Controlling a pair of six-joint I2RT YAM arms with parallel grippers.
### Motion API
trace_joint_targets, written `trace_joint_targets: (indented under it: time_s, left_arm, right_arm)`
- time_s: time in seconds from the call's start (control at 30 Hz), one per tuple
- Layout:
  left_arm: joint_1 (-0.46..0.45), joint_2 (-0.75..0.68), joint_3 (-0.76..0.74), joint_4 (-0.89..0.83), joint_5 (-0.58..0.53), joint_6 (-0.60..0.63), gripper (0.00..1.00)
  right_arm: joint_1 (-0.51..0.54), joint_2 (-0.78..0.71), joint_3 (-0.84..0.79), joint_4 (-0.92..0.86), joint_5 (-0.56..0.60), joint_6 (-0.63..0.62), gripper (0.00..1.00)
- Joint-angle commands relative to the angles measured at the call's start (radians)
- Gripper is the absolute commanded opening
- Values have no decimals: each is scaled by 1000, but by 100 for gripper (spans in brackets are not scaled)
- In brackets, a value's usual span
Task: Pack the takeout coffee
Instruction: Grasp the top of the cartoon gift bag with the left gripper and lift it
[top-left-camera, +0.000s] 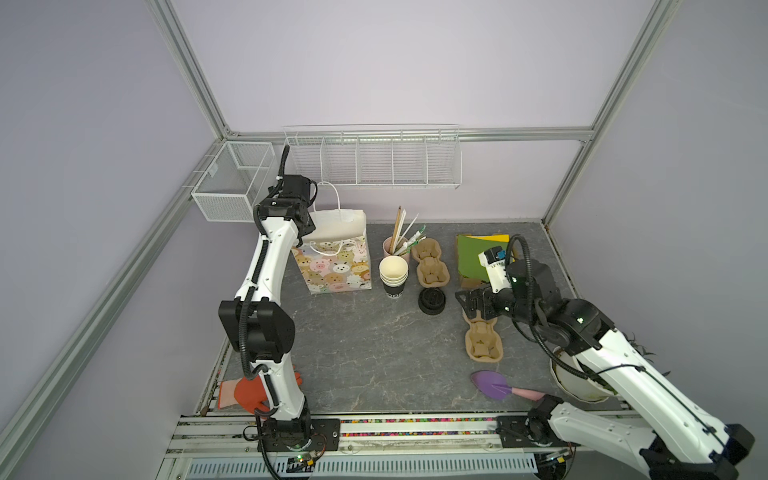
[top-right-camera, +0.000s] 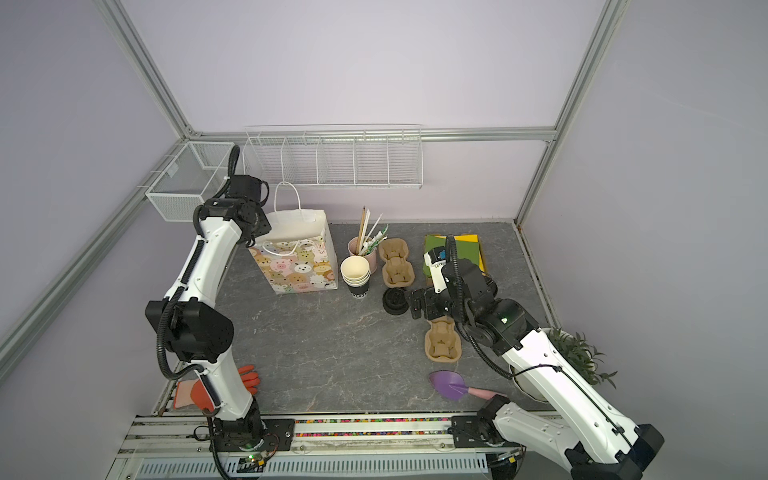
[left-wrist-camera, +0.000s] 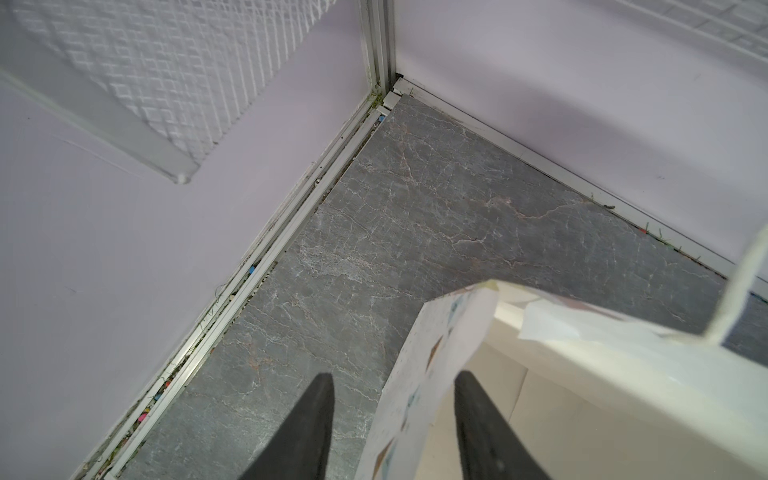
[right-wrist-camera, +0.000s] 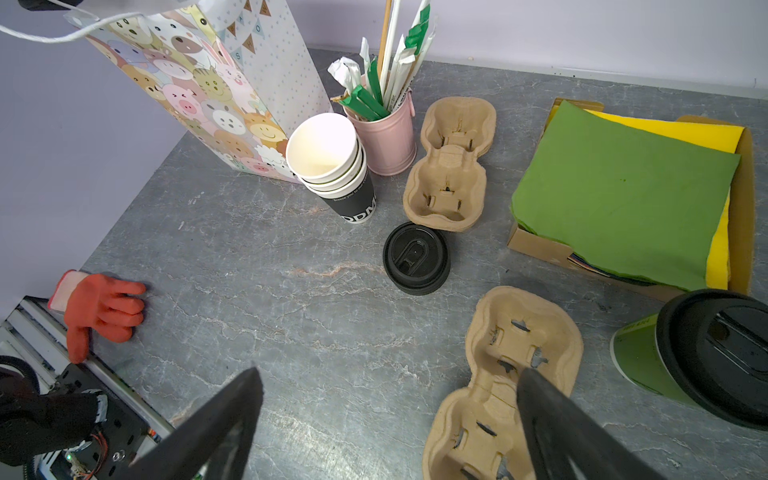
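Now, left pincer (left-wrist-camera: 395, 375) astride bag (left-wrist-camera: 432, 353) wall

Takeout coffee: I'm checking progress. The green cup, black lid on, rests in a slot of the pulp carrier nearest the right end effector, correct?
No. The takeout coffee, black lid on, rests on the table beside the pulp carrier nearest the right end effector, not in a slot. The right wrist view shows it clear of that carrier.
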Motion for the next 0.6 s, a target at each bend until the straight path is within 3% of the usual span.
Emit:
trace_joint_targets:
  time_s: [0.0, 0.57]
  left_arm:
    - [7, 5, -9, -34, -26, -4, 42]
    - [18, -35, -34, -39, -20, -2, 9]
  right_arm:
    - [10, -9, -14, -14, -11, -17, 98]
    - [26, 0, 2, -12, -23, -3, 97]
